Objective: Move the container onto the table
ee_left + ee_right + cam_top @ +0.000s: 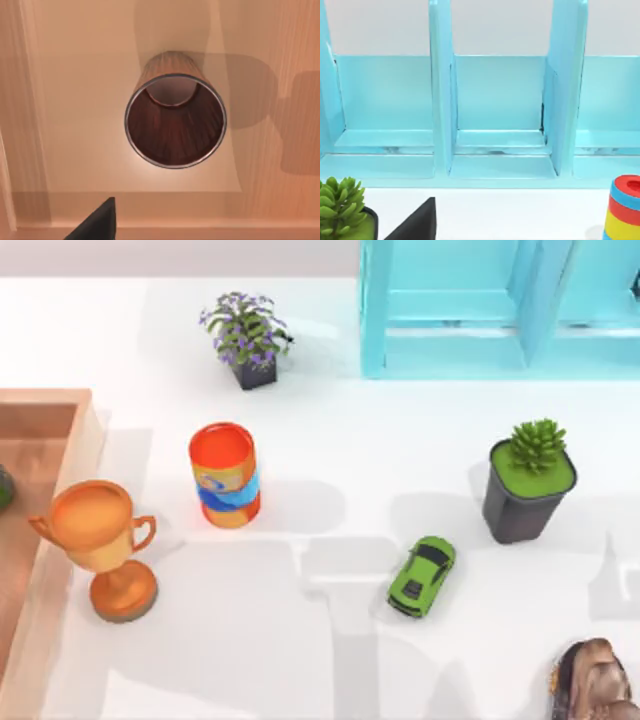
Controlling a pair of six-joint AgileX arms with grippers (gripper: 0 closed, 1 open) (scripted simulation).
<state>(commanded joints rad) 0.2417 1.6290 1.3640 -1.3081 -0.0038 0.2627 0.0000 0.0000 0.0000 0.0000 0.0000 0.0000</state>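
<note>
Container [174, 122] upright, open-mouthed, on wooden box floor [75, 100] directly beneath left tool, jaw state impossible to tell; likely light, rigid, smooth-walled, so best pinched across metal-edged rim or wall; white table [330, 660] alongside.

Lighting bright and even across the table [330, 440]. Soft grey shadows fall on it beside the orange can [225, 475], the succulent pot [527, 490] and the green car [422, 576]. Broad, faint shadow bands cross the near edge. In the left wrist view the container [175, 122] casts a soft shadow on the wooden box floor [75, 100]; its rim catches a thin highlight. No glare noted.
</note>
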